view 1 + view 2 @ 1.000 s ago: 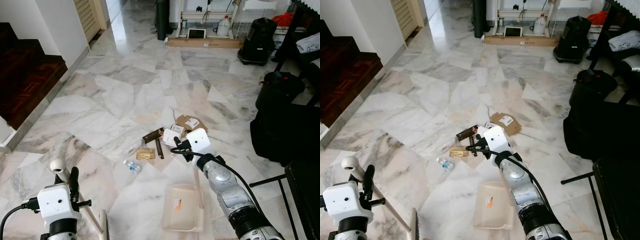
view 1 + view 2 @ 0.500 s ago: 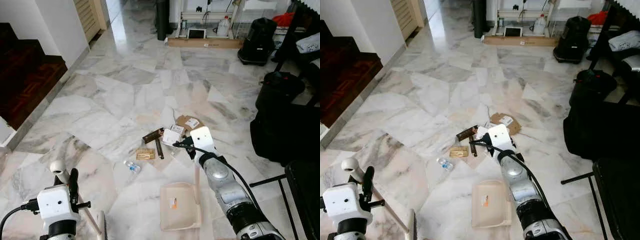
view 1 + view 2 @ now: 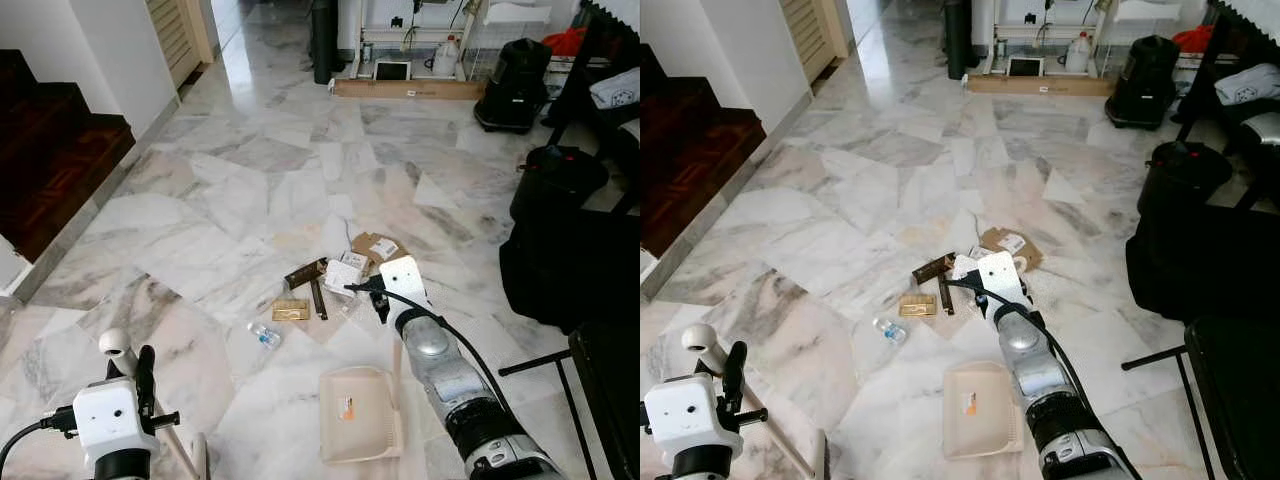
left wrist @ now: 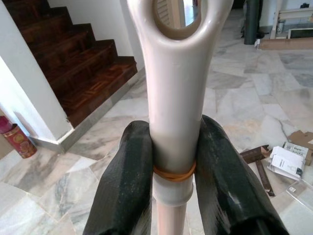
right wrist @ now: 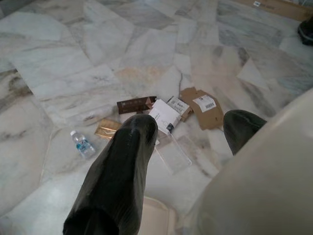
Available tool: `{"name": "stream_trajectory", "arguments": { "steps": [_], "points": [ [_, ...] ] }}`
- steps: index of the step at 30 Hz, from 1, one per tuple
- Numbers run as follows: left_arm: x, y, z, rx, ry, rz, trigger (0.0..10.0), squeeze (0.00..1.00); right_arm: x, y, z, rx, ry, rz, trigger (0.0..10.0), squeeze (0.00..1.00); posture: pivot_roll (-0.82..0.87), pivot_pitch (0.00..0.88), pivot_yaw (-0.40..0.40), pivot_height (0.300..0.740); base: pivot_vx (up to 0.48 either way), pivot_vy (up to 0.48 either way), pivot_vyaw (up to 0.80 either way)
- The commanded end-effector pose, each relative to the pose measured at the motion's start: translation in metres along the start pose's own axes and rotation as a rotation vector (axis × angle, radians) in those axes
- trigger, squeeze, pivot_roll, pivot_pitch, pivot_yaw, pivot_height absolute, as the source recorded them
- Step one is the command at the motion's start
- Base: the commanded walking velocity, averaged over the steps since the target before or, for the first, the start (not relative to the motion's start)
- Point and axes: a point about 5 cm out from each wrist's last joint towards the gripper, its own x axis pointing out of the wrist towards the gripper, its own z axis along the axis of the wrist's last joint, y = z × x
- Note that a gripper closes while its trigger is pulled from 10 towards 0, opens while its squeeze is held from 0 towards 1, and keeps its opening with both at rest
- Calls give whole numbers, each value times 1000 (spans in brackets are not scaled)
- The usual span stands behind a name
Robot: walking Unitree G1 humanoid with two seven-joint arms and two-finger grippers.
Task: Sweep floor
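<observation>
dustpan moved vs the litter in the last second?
Yes. The dustpan, on its handle in the right gripper, slid toward the robot's left; its pan now sits nearer the bottle, more squarely below the litter pile.

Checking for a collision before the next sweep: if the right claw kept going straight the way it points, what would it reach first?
Most likely the open marble floor beyond the litter pile: the right claw points more forward than down, over the litter. Depth is unclear.
</observation>
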Motion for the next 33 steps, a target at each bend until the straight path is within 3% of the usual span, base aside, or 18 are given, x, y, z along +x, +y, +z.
{"name": "stream_trajectory", "arguments": {
  "steps": [1, 16, 22, 23, 24, 25, 33],
  "points": [
    [0, 4, 9, 17, -43, 6, 10000, 0, 2, 2, 0, 7, 21, -3, 10000, 1000, -20, 102, 65, 740, 0, 0, 0],
    [1, 4, 9, 18, -38, -2, 10000, 0, 3, 4, -9, 9, 89, 9, 10000, 1000, -16, 98, 66, 740, 0, 0, 0],
    [1, 3, 9, 19, -40, -3, 10000, 0, 3, 11, -17, -39, 152, 63, 10000, 1000, -17, 96, 66, 740, 0, 0, 0],
    [1, 3, 8, 18, -40, -3, 10000, 0, 3, 12, -20, -52, 175, 76, 10000, 925, -18, 96, 66, 740, 0, 0, 0],
    [1, 3, 8, 18, -40, -4, 10000, 0, 3, 13, -22, -61, 191, 85, 10000, 925, -18, 96, 66, 740, 0, 0, 0],
    [1, 3, 8, 18, -39, -4, 10000, 0, 2, 14, -24, -73, 204, 97, 10000, 0, -19, 97, 67, 740, 0, 0, 0],
    [0, 3, 9, 17, -40, -4, 10000, 0, 0, 11, -36, -183, 284, 85, 10000, 0, -17, 103, 70, 740, 0, 0, 0]
  ]
}}
